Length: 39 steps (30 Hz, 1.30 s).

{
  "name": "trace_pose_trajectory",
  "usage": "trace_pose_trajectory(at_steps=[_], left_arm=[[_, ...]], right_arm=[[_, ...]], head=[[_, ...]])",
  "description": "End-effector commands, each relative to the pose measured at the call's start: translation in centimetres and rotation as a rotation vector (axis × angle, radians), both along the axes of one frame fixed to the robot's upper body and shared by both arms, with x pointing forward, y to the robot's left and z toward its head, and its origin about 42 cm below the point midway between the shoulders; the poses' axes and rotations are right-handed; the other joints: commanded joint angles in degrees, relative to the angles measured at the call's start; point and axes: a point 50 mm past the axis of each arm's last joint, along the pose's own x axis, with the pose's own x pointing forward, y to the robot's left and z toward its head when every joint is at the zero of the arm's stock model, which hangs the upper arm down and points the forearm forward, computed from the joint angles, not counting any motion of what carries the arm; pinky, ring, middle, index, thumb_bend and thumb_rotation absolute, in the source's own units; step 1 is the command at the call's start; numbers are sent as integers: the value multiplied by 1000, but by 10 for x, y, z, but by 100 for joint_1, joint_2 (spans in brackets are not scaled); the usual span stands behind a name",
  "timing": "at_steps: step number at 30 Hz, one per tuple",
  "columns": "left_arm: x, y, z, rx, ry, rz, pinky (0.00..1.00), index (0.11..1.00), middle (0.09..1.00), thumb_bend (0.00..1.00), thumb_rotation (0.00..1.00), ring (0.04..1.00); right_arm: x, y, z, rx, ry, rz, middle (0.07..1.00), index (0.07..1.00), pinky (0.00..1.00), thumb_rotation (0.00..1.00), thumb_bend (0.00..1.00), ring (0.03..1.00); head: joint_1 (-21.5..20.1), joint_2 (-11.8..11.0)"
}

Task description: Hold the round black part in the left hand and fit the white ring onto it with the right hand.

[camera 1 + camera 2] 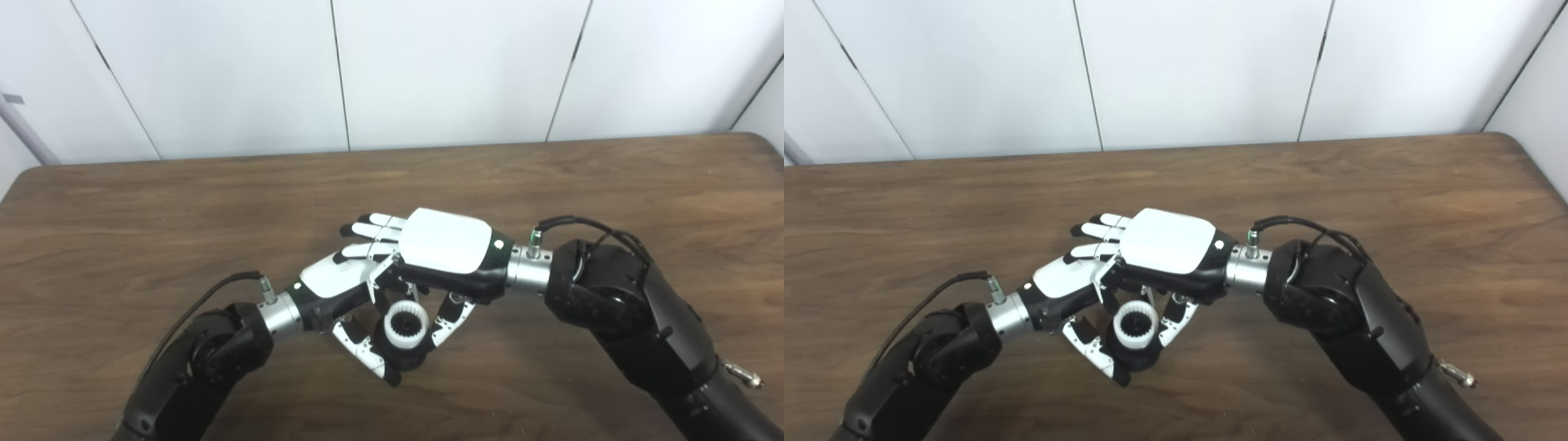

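Observation:
The round black part (405,360) is low over the middle of the table, gripped between the thumb and fingers of my left hand (331,280). The white toothed ring (405,324) sits on top of the black part with its open centre facing up. My right hand (446,242) lies palm down over the left hand's fingers. Its thumb presses the ring's right side and its fingers stretch out to the left above the left hand, in plain view. The ring (1136,323) and the black part (1140,362) also show in the right eye view.
The brown wooden table (184,208) stretches to both sides, with its far edge against a white panelled wall (429,67). Both forearms come in from the bottom corners, with cables at the wrists.

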Motion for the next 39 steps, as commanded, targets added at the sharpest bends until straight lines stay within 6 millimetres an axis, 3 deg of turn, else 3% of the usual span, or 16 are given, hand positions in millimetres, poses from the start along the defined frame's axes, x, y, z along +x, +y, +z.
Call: trace_pose_trajectory(at_steps=[1, 16, 28, 39], left_arm=[[4, -2, 20, -48, -51, -12, 1000, 481, 772, 524, 59, 984], [4, -6, 18, -39, -45, 1, 1000, 481, 767, 524, 61, 993], [5, -15, 21, -103, -98, 6, 1000, 481, 745, 524, 62, 931], [7, -18, 31, -123, -132, 17, 1000, 480, 753, 524, 59, 952]], right_arm=[[2, -2, 23, 29, -66, 15, 925, 490, 1000, 141, 524, 1000], [2, -6, 32, 56, -87, 19, 927, 490, 1000, 138, 524, 1000], [-1, -10, 36, 53, -99, 28, 936, 490, 1000, 139, 524, 1000], [-2, -13, 33, 61, -95, 28, 908, 488, 1000, 142, 524, 1000]], head=[[1, 7], [-95, 24], [-131, 144], [-92, 191]])
